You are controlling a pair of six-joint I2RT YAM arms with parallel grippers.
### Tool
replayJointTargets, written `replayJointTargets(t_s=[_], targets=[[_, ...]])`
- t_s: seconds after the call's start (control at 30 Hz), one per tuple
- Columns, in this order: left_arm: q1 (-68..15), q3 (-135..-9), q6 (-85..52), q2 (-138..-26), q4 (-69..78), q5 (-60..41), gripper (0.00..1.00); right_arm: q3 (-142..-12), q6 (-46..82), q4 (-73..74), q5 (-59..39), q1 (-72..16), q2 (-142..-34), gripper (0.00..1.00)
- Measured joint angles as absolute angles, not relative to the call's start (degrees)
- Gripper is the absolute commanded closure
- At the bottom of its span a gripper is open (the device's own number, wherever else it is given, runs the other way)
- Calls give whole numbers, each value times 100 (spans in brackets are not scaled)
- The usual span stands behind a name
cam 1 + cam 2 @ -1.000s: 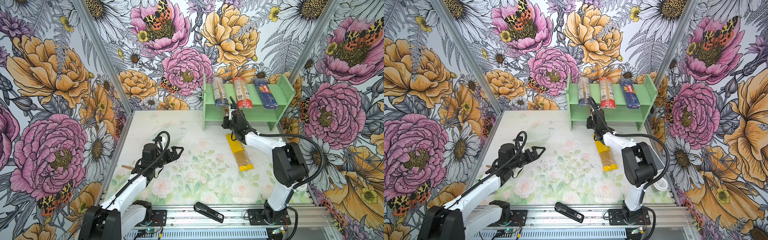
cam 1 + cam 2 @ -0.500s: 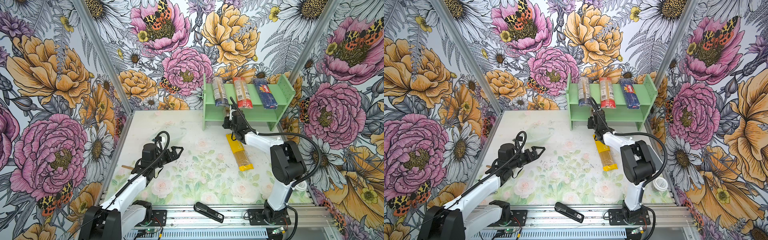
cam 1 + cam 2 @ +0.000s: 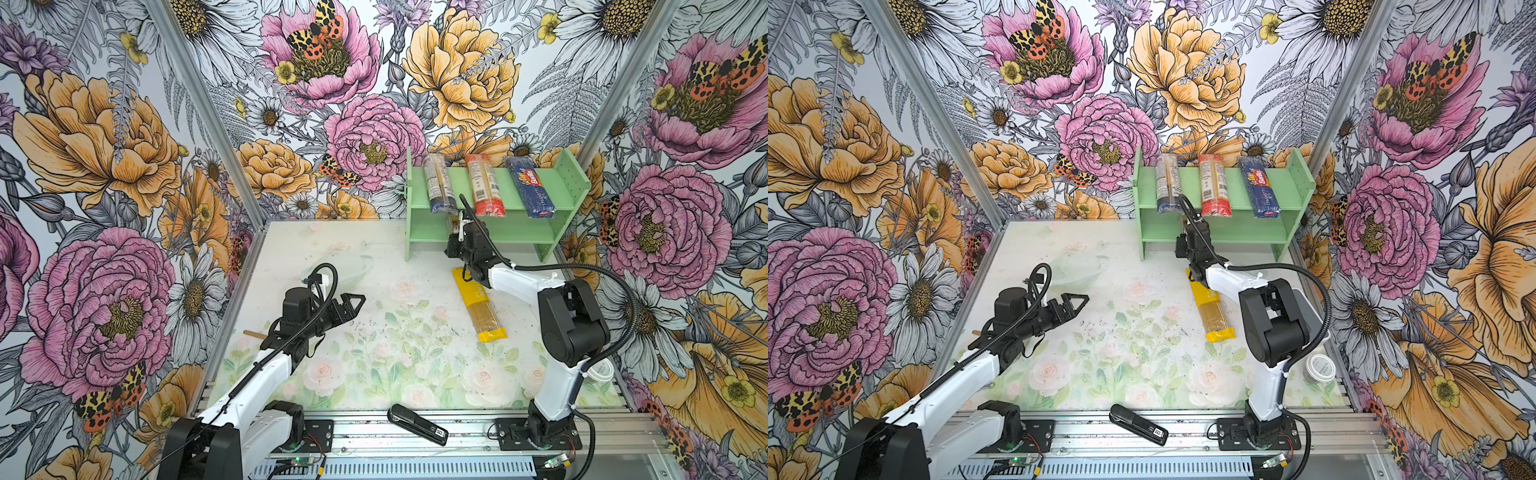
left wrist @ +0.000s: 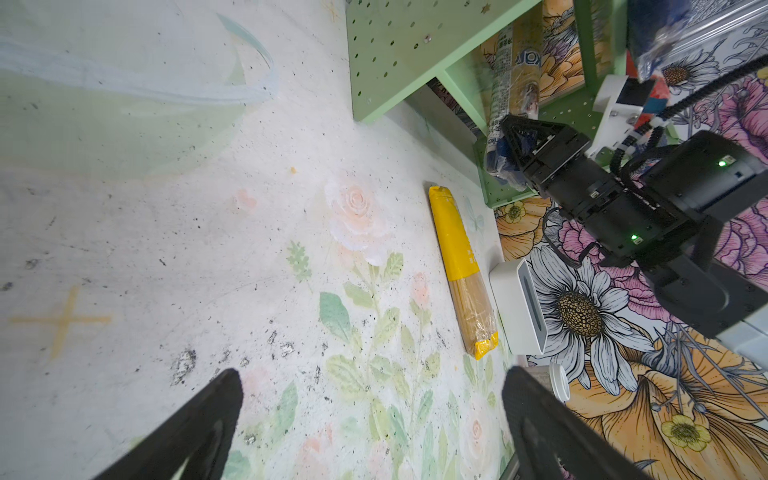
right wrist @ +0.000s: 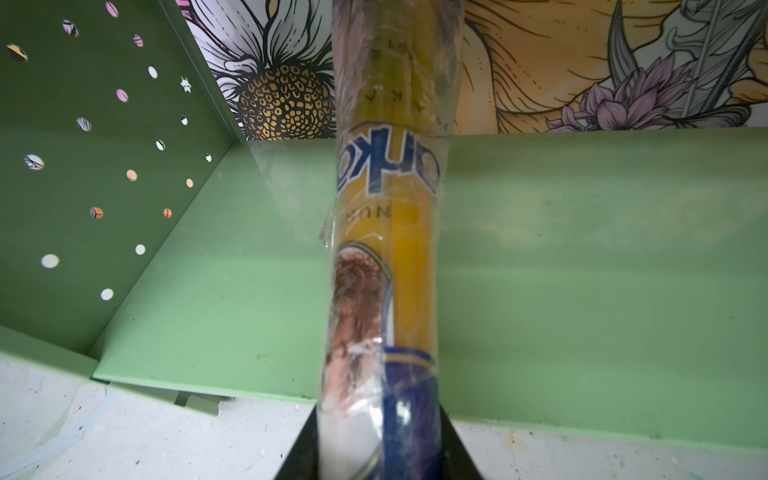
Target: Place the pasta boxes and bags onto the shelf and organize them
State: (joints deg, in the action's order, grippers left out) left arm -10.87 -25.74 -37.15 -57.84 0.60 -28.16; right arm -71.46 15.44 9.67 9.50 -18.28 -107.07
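The mint-green shelf (image 3: pixel 575 183) (image 3: pixel 1300 183) stands at the back right. Its top tier holds a clear, dark-blue labelled pack (image 3: pixel 438 183), a red-ended pack (image 3: pixel 484 187) and a dark blue Barilla pack (image 3: pixel 530 189). My right gripper (image 3: pixel 455 226) (image 5: pixel 378 449) is at the front of the lower tier, shut on a blue-gold windowed bag (image 5: pixel 386 249) (image 4: pixel 513 75) that reaches in over that tier. A yellow pack (image 3: pixel 478 303) (image 4: pixel 457 257) lies on the table, its far end under the right arm. My left gripper (image 3: pixel 351 300) (image 4: pixel 374 374) hovers open and holds nothing, left of centre.
A black stapler-like object (image 3: pixel 417 424) lies on the front rail. A white-grey box (image 4: pixel 519 307) sits by the right wall beside the yellow pack, with a white-lidded jar (image 3: pixel 1318 368) nearer the front. A pale green pattern is printed on the table top behind the left gripper.
The right arm's elbow has shifted slightly left while its gripper stays at the lower tier with the bag. The left arm has not moved.
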Motion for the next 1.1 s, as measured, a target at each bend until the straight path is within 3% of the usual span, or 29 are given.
replayJointTargets(t_s=[1.1], targets=[[-928, -2477, -3715, -5551, -16, -2821, 1, -7146, 1581, 1118, 1037, -1828, -10772, 80]])
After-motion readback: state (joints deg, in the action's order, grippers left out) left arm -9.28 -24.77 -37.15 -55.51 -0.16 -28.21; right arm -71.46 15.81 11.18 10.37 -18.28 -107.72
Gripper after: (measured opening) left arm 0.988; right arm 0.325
